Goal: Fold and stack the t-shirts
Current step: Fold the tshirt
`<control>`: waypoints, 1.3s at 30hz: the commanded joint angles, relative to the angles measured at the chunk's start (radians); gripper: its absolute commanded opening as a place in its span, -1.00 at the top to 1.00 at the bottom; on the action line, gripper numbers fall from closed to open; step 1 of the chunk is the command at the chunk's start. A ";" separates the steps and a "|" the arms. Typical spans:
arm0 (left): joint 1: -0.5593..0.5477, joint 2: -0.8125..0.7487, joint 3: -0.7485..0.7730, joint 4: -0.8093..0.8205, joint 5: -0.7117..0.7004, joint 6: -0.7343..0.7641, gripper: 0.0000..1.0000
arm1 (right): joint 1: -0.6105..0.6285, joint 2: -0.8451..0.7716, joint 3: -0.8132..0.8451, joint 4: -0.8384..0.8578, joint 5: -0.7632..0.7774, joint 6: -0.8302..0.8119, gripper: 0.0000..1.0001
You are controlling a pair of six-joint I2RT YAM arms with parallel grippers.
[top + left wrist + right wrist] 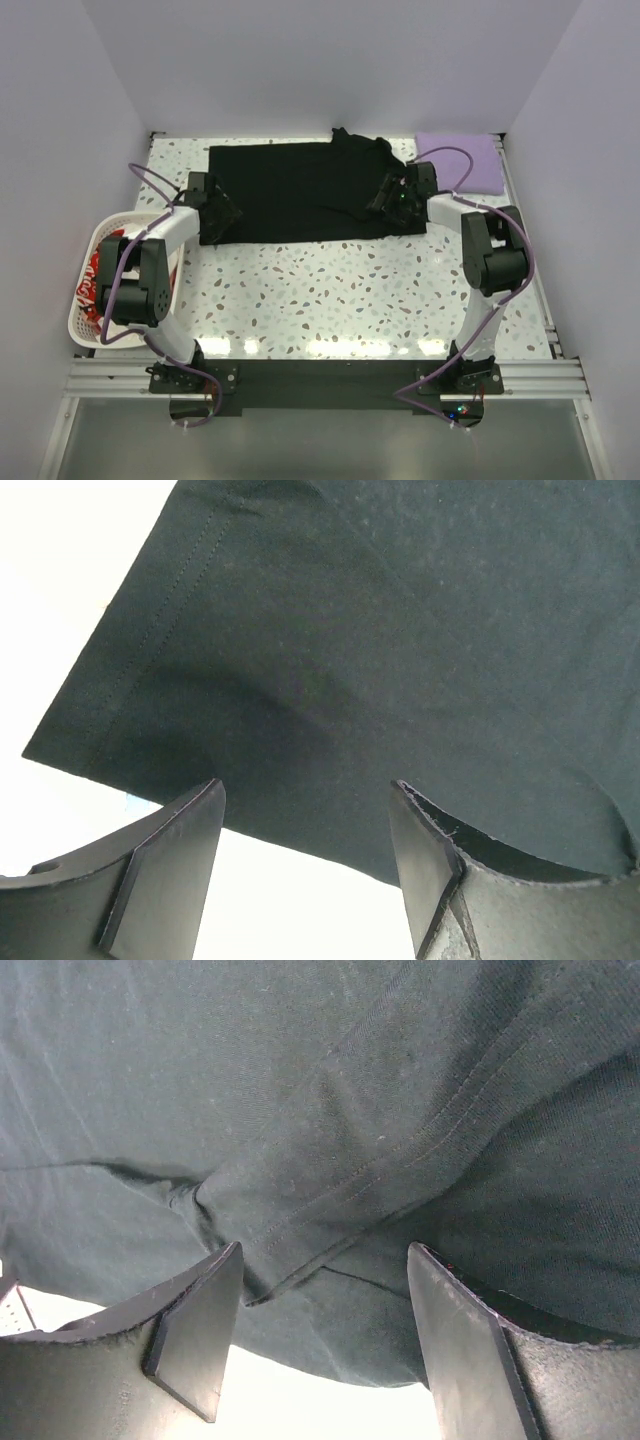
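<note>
Black t-shirt (pixel 300 190) lies spread flat across the far half of the speckled table (pixel 330 290), its long side running left to right, with a bunched ridge of cloth near its right end. The left gripper (pixel 222 212) sits at the shirt's near left corner. In the left wrist view its fingers (pixel 170 850) are spread apart with nothing between them, and the stitched hem and near edge of the cloth lie just beyond the tips. The right gripper (pixel 385 197) sits over the shirt's near right part. In the right wrist view it is likewise released, its fingers (pixel 195 1330) spread either side of a seam and some soft wrinkles at the cloth's near edge. A lavender t-shirt (pixel 468 160) lies already folded at the far right corner, just beside the black one. A red t-shirt (pixel 92 285) with white markings waits in the basket (pixel 80 330) at the left edge. The step in hand looks like pinching the near edge at both ends to start a fold. To do it well, each gripper should probably come low enough to catch the whole edge, not just the upper layer. Both should then lift together and evenly so the cloth does not skew, and the wrinkled right side may need extra care.
</note>
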 commanded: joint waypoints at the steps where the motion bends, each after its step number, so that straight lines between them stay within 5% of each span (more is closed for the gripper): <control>1: 0.001 0.003 -0.001 0.041 0.010 -0.016 -0.43 | 0.000 0.007 -0.012 0.092 0.028 0.012 -0.41; 39: 0.001 0.027 0.021 0.009 -0.007 -0.008 -0.42 | 0.042 0.117 0.100 0.292 -0.033 0.253 -0.39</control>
